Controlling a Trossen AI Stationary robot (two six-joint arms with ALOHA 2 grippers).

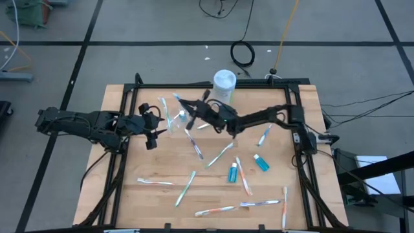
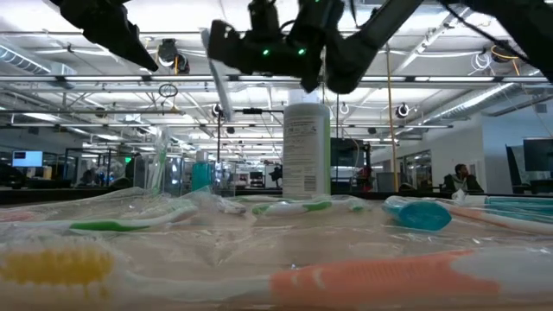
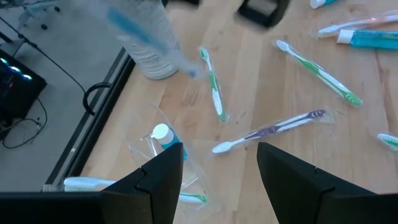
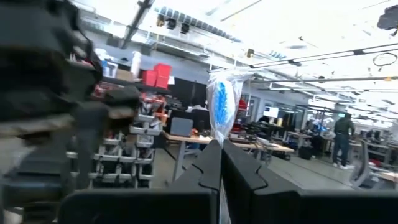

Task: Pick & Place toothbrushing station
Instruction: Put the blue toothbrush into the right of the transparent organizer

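Pale, matt wooden table with a dark metal frame; toothbrushes lie in glossy, crinkled clear plastic wrappers; the canister looks smooth white plastic.

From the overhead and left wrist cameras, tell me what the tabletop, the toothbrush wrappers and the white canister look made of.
Tabletop: looks like pale wood, matte, with visible grain and plank seams.
Toothbrush wrapper: seems thin clear plastic film, glossy; crinkled edges catch light around the brush.
White canister: probably plastic, smooth with slight sheen and a printed label; the look leaves coated card open.
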